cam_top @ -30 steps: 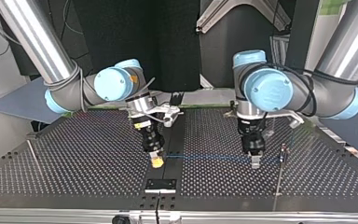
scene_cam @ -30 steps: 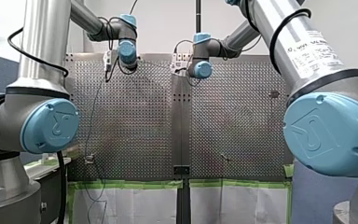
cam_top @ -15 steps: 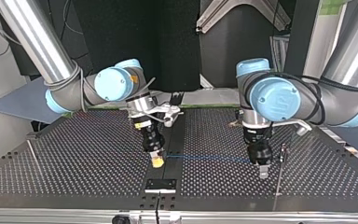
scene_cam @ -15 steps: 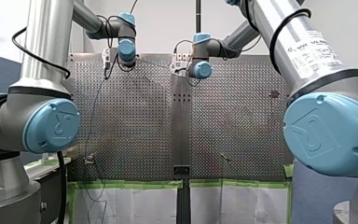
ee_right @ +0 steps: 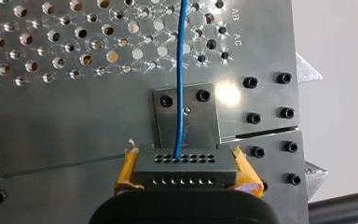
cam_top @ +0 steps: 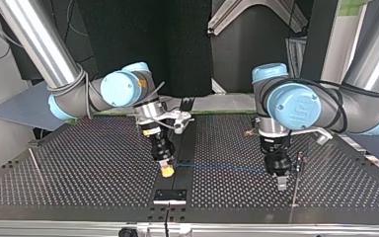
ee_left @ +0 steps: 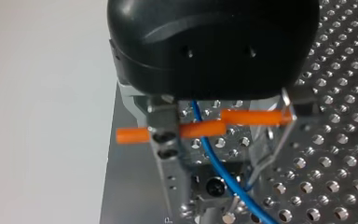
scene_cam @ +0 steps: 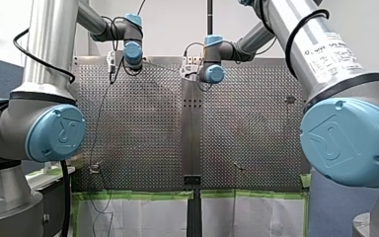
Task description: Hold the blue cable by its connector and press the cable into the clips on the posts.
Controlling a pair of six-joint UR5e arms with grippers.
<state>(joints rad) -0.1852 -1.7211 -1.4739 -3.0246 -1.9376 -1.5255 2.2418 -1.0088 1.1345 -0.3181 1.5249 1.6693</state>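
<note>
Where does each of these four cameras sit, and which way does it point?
Front view: behind and above the shoulders, looking over the table; left arm and right arm frame it.
Top view: across the table, facing both arms, so their sides swap.
Left wrist view: on the left wrist, looking past its black casing at the blue cable.
Right wrist view: on the right wrist, over jaws shut on the connector.
Shared: top and both wrist views show the blue cable.
</note>
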